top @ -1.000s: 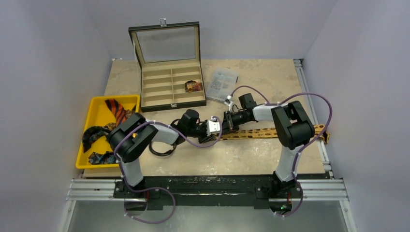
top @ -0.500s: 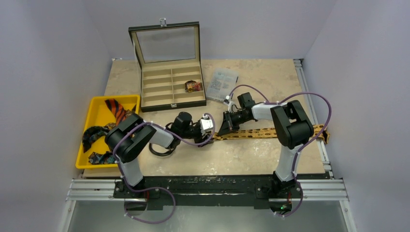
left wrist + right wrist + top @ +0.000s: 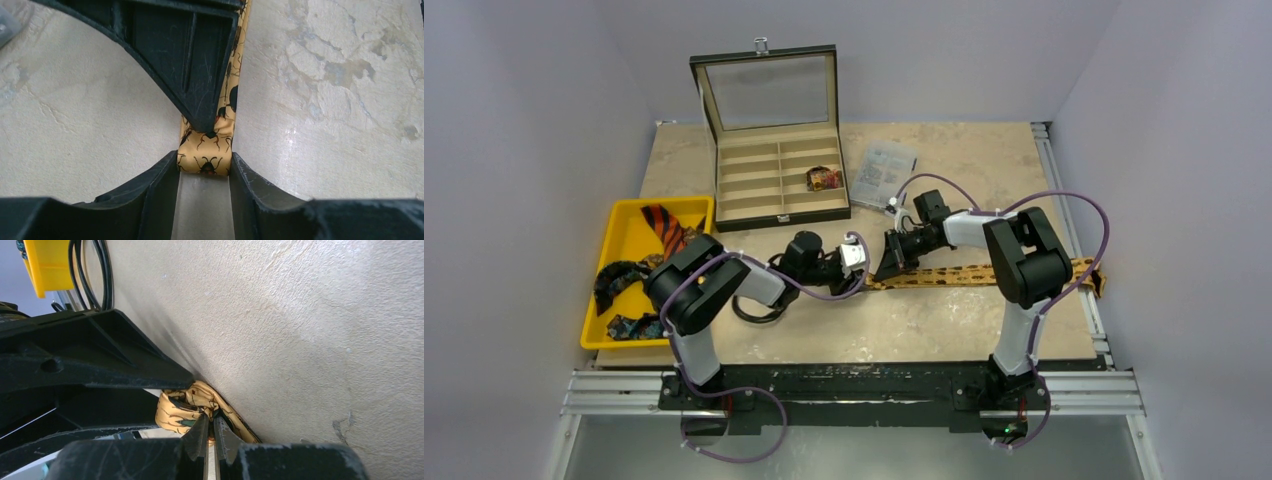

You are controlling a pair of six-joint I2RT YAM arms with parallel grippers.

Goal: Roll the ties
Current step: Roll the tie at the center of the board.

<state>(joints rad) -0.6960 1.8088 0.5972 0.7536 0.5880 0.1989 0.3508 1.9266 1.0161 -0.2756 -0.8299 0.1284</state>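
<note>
1. Top: the gold spotted tie (image 3: pixel 984 272) lies along the tabletop (image 3: pixel 944 170); the left tool (image 3: pixel 865 268) and right tool (image 3: pixel 886 270) meet at its end.
2. Left wrist: the fingers (image 3: pixel 160 185) touch both edges of the folded end; whether they squeeze it, I cannot tell.
3. Right wrist: the right tool is clenched on bunched tie.

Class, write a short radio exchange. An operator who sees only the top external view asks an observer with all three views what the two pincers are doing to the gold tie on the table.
Operator: From above I can't make out the end of the gold tie where the arms meet. Is the right pincer gripping it?
Observer: Yes. The right wrist view shows its fingers shut on a bunched fold of the tie.
Operator: And the left pincer?
Observer: The left wrist view shows the tie's end sitting between its fingers and touching both. I cannot tell whether they are squeezing it.
</note>
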